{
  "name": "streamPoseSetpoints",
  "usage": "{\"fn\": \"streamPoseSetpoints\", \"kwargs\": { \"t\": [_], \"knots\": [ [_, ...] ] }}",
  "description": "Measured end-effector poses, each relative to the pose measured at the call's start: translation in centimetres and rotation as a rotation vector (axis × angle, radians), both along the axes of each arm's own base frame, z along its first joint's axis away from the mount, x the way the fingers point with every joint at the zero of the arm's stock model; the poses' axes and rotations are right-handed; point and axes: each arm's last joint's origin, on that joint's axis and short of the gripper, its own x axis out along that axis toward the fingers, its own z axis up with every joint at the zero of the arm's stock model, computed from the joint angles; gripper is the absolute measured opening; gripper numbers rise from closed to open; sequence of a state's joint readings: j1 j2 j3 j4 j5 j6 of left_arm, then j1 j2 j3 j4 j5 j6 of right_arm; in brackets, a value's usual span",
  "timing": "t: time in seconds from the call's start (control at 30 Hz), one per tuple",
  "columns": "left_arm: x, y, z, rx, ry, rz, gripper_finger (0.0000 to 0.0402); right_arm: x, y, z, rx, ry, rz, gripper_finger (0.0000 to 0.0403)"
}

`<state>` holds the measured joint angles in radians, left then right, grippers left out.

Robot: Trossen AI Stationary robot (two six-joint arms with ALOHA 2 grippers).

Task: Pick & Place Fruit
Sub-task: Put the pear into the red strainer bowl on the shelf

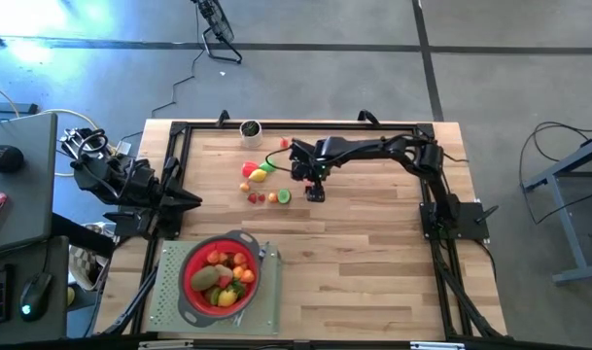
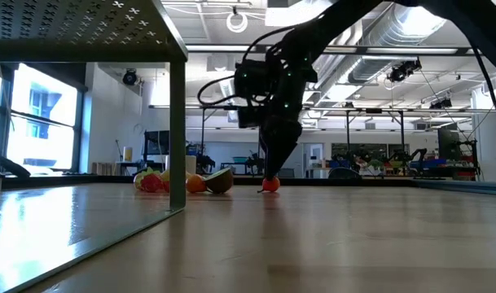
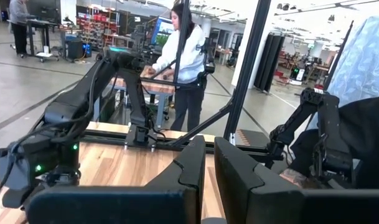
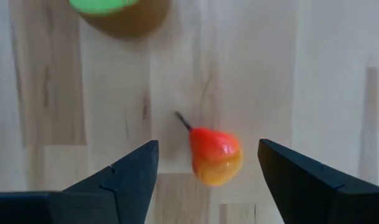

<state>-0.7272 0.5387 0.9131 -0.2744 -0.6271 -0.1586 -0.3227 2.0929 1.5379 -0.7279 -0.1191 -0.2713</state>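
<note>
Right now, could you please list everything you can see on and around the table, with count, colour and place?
loose fruit: several, red, yellow, orange, green, back centre of the table
red-orange pear: one, on the wood between the right gripper's fingers
strainer: one, red with grey rim, front left, holding more fruit
metal stand: one, pale green, under the strainer
small cup: one, pale with dark inside, back edge
person: one, white top, in the room behind
left gripper: shut, parked at the left edge
right gripper: open, low over the pear
</note>
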Motion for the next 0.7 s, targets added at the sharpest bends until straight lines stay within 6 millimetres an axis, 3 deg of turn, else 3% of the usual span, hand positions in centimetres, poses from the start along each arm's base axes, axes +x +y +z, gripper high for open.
{"fn": "streamPoseSetpoints", "kwargs": {
  "t": [0.7],
  "knots": [
    [0.0, 0.0, -0.2, 0.007, 0.013, 0.013, 0.003, 0.1, -0.3, -1.7, 0.001, 0.044, 0.014, 0.0241]
  ]
}}
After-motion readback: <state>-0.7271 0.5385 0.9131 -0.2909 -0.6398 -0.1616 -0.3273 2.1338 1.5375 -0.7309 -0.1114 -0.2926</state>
